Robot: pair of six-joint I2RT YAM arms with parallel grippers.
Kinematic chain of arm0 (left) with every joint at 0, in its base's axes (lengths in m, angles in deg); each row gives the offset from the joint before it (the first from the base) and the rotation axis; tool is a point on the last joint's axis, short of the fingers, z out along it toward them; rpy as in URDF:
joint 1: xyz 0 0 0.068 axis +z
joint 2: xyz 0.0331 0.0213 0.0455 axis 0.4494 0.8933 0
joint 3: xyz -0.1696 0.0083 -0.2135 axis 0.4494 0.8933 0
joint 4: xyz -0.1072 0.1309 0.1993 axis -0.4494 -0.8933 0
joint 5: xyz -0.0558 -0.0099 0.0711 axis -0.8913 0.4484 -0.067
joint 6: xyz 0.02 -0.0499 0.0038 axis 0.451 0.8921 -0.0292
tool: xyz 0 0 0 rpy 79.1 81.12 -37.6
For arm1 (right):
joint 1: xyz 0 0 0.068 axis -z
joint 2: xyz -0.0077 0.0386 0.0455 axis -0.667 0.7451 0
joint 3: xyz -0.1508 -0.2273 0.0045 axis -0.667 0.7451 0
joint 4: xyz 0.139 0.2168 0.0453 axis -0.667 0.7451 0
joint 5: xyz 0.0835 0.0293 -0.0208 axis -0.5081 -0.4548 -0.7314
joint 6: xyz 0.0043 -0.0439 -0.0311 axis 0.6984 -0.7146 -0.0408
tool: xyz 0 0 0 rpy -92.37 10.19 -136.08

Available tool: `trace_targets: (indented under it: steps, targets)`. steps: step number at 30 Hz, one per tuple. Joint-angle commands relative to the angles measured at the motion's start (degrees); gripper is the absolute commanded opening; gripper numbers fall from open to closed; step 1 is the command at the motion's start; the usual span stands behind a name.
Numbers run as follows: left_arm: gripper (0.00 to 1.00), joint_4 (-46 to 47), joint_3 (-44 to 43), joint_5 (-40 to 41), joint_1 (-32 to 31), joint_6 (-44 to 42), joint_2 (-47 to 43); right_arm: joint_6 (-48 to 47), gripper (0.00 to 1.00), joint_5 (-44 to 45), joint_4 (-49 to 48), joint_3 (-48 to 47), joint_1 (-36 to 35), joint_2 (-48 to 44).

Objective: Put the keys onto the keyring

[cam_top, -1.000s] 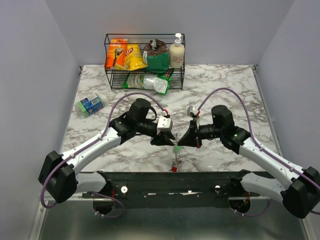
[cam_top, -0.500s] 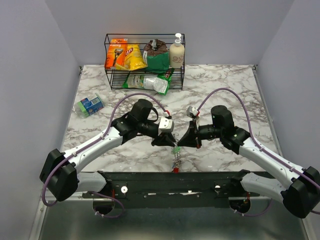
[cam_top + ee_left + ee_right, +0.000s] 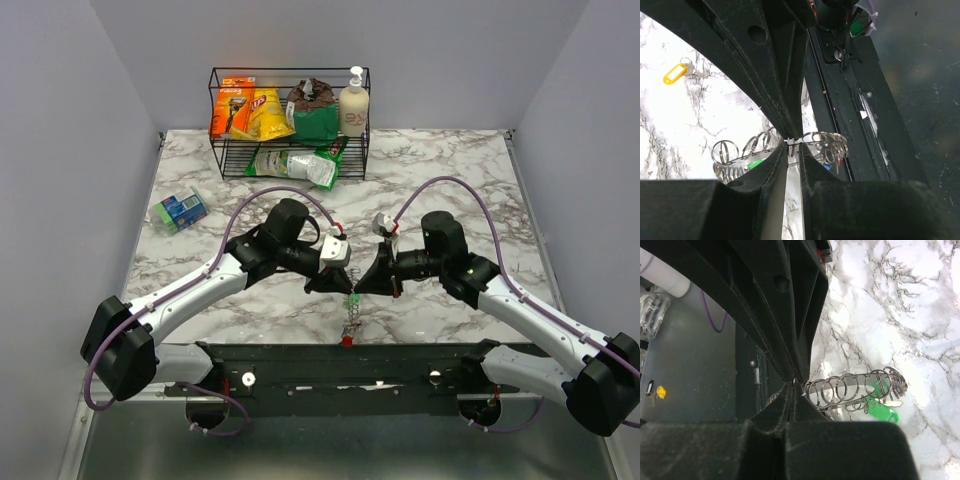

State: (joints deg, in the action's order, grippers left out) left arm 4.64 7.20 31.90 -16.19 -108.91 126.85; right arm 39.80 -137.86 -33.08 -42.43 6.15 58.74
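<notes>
The left gripper [image 3: 336, 286] has been nudged toward the keyring [image 3: 349, 312], whose far end is pinched by the right gripper [image 3: 360, 287].

- A white surface [image 3: 450, 170] veined in grey, like marble, is seen across the middle of the top view.
- It is closed in on the left, right and far sides by plain, pale grey-lilac walls [image 3: 60, 130].
- A black wire rack [image 3: 289, 70] with two shelves is set at the far edge, close to the back wall.
- A dull grey metal sheet [image 3: 330, 455] is seen below the near edge.
- Even light is cast; glare is shown on the surface in the right wrist view.
</notes>
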Motion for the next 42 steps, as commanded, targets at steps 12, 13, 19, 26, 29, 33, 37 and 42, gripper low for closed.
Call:
trace_targets:
  steps: [12, 13, 19, 26, 29, 33, 37, 42]
  targets:
    - [0.00, -1.9, -2.7, -0.6, -1.4, -0.7, 0.4, 0.6, 0.01, 0.7, -2.6, -1.1, -0.6, -0.7]
    - [0.00, -1.9, -2.8, -0.4, -1.5, -0.5, 0.3, 0.7, 0.01, 1.0, -2.6, -1.2, -0.7, -0.7]
    - [0.00, -0.1, -1.6, 1.8, -2.1, 2.1, -1.4, 2.1, 0.06, 2.4, -3.8, -0.7, -0.6, -1.1]
    - [0.00, 6.3, 2.1, 7.4, -2.2, 8.0, -4.6, 4.5, 0.42, 4.5, -5.7, -0.2, -0.7, -1.7]
    - [0.00, 10.3, 4.2, 9.4, -2.4, 12.7, -5.6, 5.5, 0.59, 6.7, -5.7, -0.2, -0.6, -1.5]
    - [0.00, 16.9, 7.8, 12.0, -3.1, 17.3, -6.0, 6.5, 0.68, 10.6, -6.0, 0.1, -0.6, -1.4]
    - [0.00, 22.7, 10.2, 15.5, -3.5, 21.4, -4.9, 8.7, 0.73, 15.7, -6.0, 0.7, -0.6, -2.3]
    - [0.00, 31.8, 13.9, 18.3, -3.6, 23.5, -2.1, 10.4, 0.81, 22.6, -6.0, 2.2, -0.6, -4.2]
